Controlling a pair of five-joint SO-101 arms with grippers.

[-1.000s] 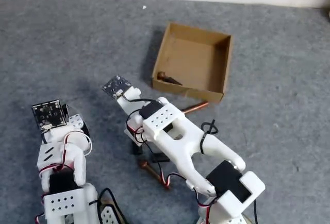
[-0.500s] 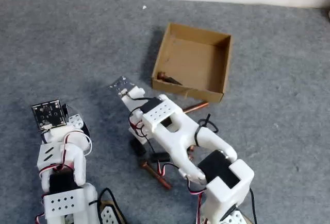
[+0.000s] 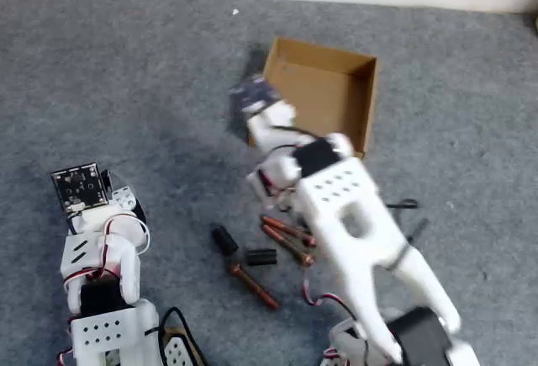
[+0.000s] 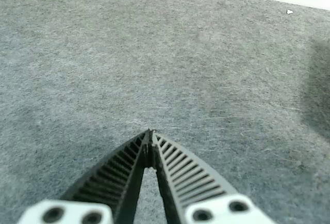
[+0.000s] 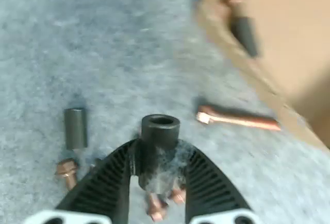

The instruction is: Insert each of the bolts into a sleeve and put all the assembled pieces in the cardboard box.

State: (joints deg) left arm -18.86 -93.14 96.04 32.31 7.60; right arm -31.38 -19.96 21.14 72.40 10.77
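Two arms stood at the near edge of the grey carpet (image 3: 126,63). The left arm (image 3: 101,273) sat folded close to its base at the near left. Its left gripper (image 4: 150,137) had the ribbed fingers pressed together at the tips, above the carpet.

Just beyond the bases lay the loose parts. A lone bolt (image 3: 254,286) lay nearest, slanting across the carpet. Just past it a short sleeve (image 3: 261,257) rested on its side. Near that, to the left, a second sleeve (image 3: 224,240) lay at an angle, and the two did not touch. To their right a pair of bolts (image 3: 287,238) lay side by side, close against the white link of the right arm (image 3: 345,206).

That arm stretched from the near right toward the cardboard box (image 3: 324,88). The right gripper (image 5: 161,154) was clamped at a narrow width around a held sleeve (image 5: 161,130). This sleeve was black and upright, with its open bore facing the wrist camera, and two copper bolt ends showed beneath it.

Farther on, a fourth bolt (image 5: 237,118) lay on the carpet just beside the box's near wall. Inside the box, close to that wall, lay an assembled piece (image 5: 242,26), blurred, a dark sleeve with a copper end.
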